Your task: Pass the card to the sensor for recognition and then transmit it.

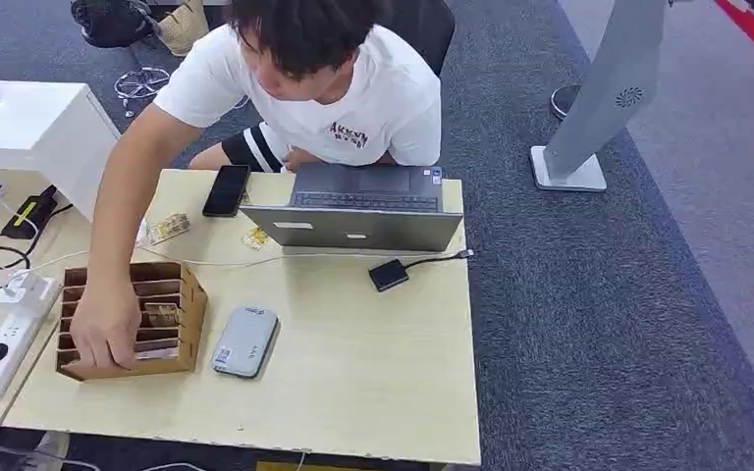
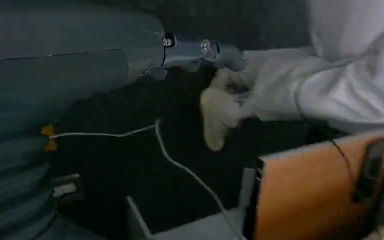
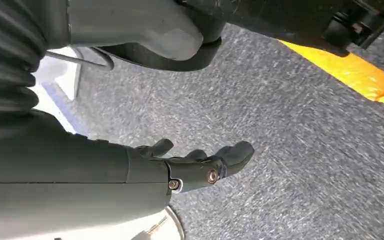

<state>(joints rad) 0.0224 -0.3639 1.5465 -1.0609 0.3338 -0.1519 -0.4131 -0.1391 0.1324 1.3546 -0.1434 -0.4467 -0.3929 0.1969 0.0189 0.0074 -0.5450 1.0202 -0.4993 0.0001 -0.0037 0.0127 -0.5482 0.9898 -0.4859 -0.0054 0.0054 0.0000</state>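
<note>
In the head view a slotted cardboard card box (image 1: 188, 294) sits at the table's left with a gold-patterned card (image 1: 163, 314) in one slot. A person's hand (image 1: 105, 324) reaches into the box. Right beside it lies the grey flat sensor (image 1: 245, 341). Two more gold cards (image 1: 169, 228) (image 1: 254, 237) lie near the laptop. My left hand (image 2: 200, 52) hangs below table level in dim light, fingers stretched out and holding nothing. My right hand (image 3: 200, 167) hangs over grey carpet, its fingers apart and empty.
A person in a white shirt (image 1: 353, 98) leans over the far side of the table. A grey laptop (image 1: 358, 208), a black phone (image 1: 226, 189) and a small black cabled box (image 1: 388, 275) lie on the light wood table (image 1: 383, 392). A white power strip (image 1: 5, 343) lies at the left edge.
</note>
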